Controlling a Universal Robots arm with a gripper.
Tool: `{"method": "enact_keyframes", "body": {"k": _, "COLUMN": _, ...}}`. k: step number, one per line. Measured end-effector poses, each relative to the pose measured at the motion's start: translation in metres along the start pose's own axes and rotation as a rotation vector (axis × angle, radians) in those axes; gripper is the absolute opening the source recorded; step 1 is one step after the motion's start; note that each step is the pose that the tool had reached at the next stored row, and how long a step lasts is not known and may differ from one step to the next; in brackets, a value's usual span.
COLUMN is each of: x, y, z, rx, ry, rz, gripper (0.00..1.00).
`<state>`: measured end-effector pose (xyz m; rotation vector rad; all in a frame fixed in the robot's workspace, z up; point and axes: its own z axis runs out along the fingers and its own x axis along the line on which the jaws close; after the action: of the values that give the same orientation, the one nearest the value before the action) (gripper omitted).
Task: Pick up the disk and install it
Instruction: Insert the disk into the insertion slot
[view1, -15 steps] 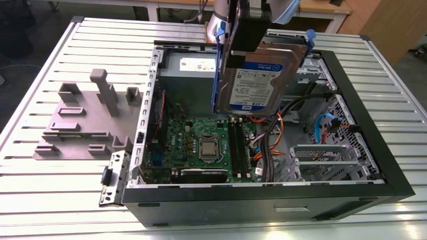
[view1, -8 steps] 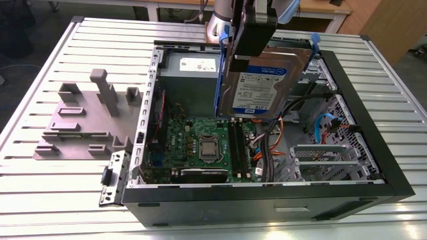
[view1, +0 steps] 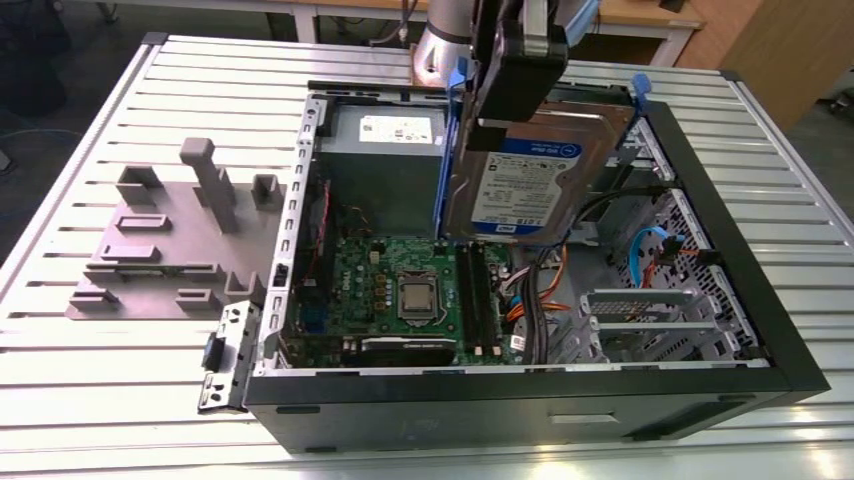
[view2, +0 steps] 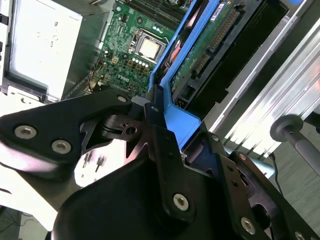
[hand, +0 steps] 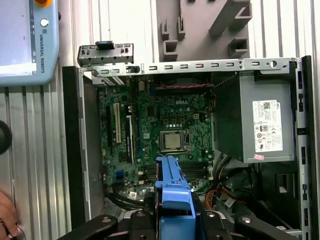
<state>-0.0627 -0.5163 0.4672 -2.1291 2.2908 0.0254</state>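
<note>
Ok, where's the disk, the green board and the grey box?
the disk (view1: 527, 190), exterior view, on its label.
the green board (hand: 150, 120), first wrist view, beside its chip.
the grey box (hand: 267, 125), first wrist view, on its white sticker.

- In the exterior view the gripper (view1: 514, 115) is cut off by the upper edge. Its black body covers the top of the disk (view1: 527, 190), so the point where it clamps the drive is hidden.
- The disk hides the back middle part of the computer case (view1: 534, 400) behind it.
- In the second wrist view the gripper's body hides most of the disk, leaving one edge with its blue rail (view2: 182, 122) in sight.
- In the first wrist view a hand (hand: 6, 215) and the grey fixture block (hand: 200, 30) are cut by the picture's edge.
- The print on the power supply's sticker (hand: 265, 125) is too small to tell.
</note>
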Motion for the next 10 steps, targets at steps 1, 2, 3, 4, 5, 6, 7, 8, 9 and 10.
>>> {"method": "enact_keyframes", "body": {"k": 1, "x": 0.0006, "y": -0.0009, "z": 0.0001, "rx": 0.0000, "ry": 0.0000, "rz": 0.000, "gripper": 0.36}}
{"method": "enact_keyframes", "body": {"k": 2, "x": 0.0012, "y": -0.0018, "z": 0.0001, "rx": -0.0001, "ry": 0.0000, "rz": 0.001, "gripper": 0.36}}
{"method": "enact_keyframes", "body": {"k": 3, "x": 0.0017, "y": -0.0028, "z": 0.0001, "rx": 0.0000, "ry": 0.0001, "rz": 0.001, "gripper": 0.36}}
{"method": "enact_keyframes", "body": {"k": 4, "x": 0.0021, "y": -0.0039, "z": 0.0002, "rx": 0.0000, "ry": 0.0000, "rz": 0.001, "gripper": 0.36}}
{"method": "enact_keyframes", "body": {"k": 5, "x": 0.0025, "y": -0.0051, "z": 0.0003, "rx": 0.0001, "ry": 0.0001, "rz": 0.002, "gripper": 0.36}}
{"method": "enact_keyframes", "body": {"k": 6, "x": 0.0027, "y": -0.0062, "z": 0.0003, "rx": 0.0001, "ry": 0.0003, "rz": 0.002, "gripper": 0.36}}
{"method": "enact_keyframes", "body": {"k": 7, "x": 0.0028, "y": -0.0073, "z": 0.0003, "rx": 0.0000, "ry": 0.0006, "rz": 0.002, "gripper": 0.36}}
{"method": "enact_keyframes", "body": {"k": 8, "x": 0.0029, "y": -0.0082, "z": 0.0003, "rx": 0.0001, "ry": 0.0009, "rz": 0.002, "gripper": 0.36}}
{"method": "enact_keyframes", "body": {"k": 9, "x": 0.0029, "y": -0.0090, "z": 0.0003, "rx": 0.0000, "ry": 0.0012, "rz": 0.002, "gripper": 0.36}}
{"method": "enact_keyframes", "body": {"k": 10, "x": 0.0029, "y": -0.0096, "z": 0.0003, "rx": 0.0001, "ry": 0.0013, "rz": 0.002, "gripper": 0.36}}
